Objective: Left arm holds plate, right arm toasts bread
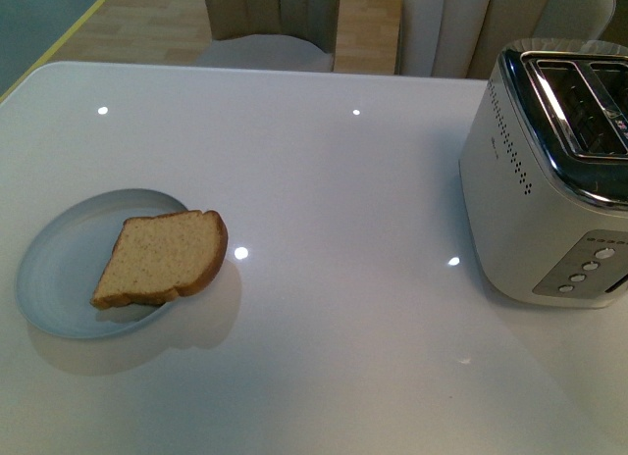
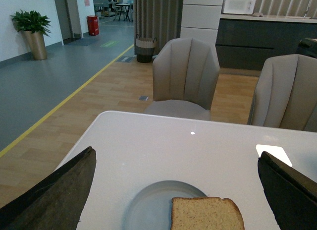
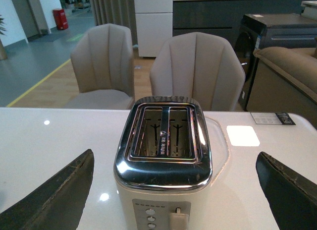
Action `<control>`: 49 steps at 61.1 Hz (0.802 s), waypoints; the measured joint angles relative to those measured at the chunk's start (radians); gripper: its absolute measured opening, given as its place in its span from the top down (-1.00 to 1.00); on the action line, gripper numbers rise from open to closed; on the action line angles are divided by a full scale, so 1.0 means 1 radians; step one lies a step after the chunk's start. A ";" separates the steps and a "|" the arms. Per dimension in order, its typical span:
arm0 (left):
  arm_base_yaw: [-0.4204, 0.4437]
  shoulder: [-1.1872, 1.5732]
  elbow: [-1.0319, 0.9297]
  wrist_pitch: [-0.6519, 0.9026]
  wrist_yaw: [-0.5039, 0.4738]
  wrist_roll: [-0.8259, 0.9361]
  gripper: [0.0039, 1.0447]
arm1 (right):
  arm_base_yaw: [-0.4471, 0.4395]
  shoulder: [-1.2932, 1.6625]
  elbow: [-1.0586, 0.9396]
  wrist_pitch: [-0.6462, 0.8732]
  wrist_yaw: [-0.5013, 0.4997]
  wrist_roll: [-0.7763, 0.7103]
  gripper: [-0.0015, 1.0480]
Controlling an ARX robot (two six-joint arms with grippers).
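Observation:
A pale blue-white plate (image 1: 59, 269) lies on the white table at the left. A slice of brown bread (image 1: 162, 259) rests on its right part, its rounded top hanging over the rim. Neither arm shows in the front view. In the left wrist view the plate (image 2: 148, 205) and bread (image 2: 205, 214) lie between and ahead of my open left gripper (image 2: 178, 190), whose black fingers (image 2: 59, 195) stand wide apart and empty. My right gripper (image 3: 173, 190) is open and empty, its fingers (image 3: 57, 195) either side of the toaster (image 3: 163, 175).
The white and chrome two-slot toaster (image 1: 554, 171) stands at the table's right edge, slots empty, buttons and lever on its near end. Grey chairs (image 2: 184, 76) stand behind the table's far edge. The table's left edge is close to the plate.

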 joint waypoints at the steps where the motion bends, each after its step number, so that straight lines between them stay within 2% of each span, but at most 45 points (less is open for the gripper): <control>1: 0.000 0.000 0.000 0.000 0.000 0.000 -0.87 | 0.000 0.000 0.000 0.000 0.000 0.000 -0.83; 34: 0.000 0.000 0.000 0.000 0.000 0.000 -0.87 | 0.000 0.000 0.000 0.000 0.000 0.000 -0.83; 35: -0.003 0.008 0.004 -0.014 -0.009 -0.016 -0.87 | 0.000 0.000 0.000 0.000 0.000 0.000 -0.83; 37: -0.023 0.072 0.059 -0.158 -0.063 -0.097 -0.87 | 0.000 0.000 0.000 0.000 0.000 0.000 -0.83; 41: -0.037 0.225 0.149 -0.343 -0.084 -0.245 -0.87 | 0.000 0.000 0.000 0.000 -0.001 0.000 -0.83; 49: -0.036 0.364 0.198 -0.344 -0.056 -0.369 -0.87 | 0.000 0.000 0.000 0.000 0.000 0.000 -0.83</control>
